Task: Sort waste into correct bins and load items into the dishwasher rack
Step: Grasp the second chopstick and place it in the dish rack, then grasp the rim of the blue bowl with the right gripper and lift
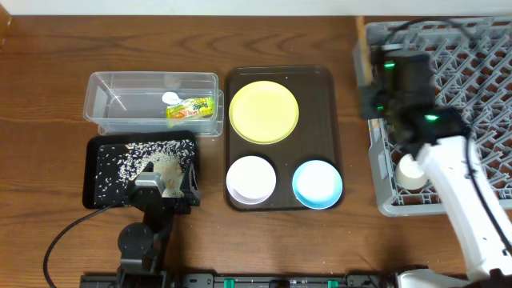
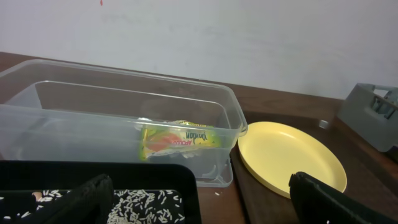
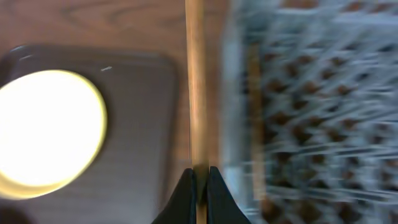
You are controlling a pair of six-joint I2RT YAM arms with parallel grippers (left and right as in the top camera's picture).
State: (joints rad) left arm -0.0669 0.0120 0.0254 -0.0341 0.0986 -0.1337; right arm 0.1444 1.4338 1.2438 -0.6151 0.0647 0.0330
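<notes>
**Left gripper** [image 2: 200, 185]: released, jaws spread wide, nothing between them. It hangs over the near edge of the black tray [image 1: 94, 172] at the lower left of the overhead view.

**Right gripper** [image 3: 199, 183]: clenched on the chopsticks [image 3: 194, 81]. The wood runs straight up from the fingertips [image 3: 185, 193] towards the top of the wrist frame. That picture is blurred, so I cannot tell whether one stick or both sit in the grip. In the overhead view the chopsticks lie along the left edge of the dishwasher rack [image 1: 480, 56], upper right of the frame. Whether they touch the rack cannot be told.

**Waste:**
- The snack wrapper [image 2: 180, 138] lies inside the clear tub [image 2: 112, 93], towards its right end.
- The white scrap [image 1: 170, 98] lies in the same tub, just beside the wrapper.
- The rice grains [image 1: 148, 156] are scattered across the floor of the black tray.

**Items:**
- The pale-yellow plate [image 1: 264, 112] sits flat on the upper half of the brown serving tray [image 1: 320, 80], centre of the overhead frame.
- The white bowl [image 1: 251, 178] stands at the lower left of that tray.
- The light-blue bowl [image 1: 317, 182] stands at the lower right of that tray, apart from the white bowl.
- The white cup [image 1: 410, 173] sits in the rack near its lower left corner.

**Layout:** the tub and the black tray lie one above the other, left of the serving tray, all on the wooden table [image 1: 48, 48].
</notes>
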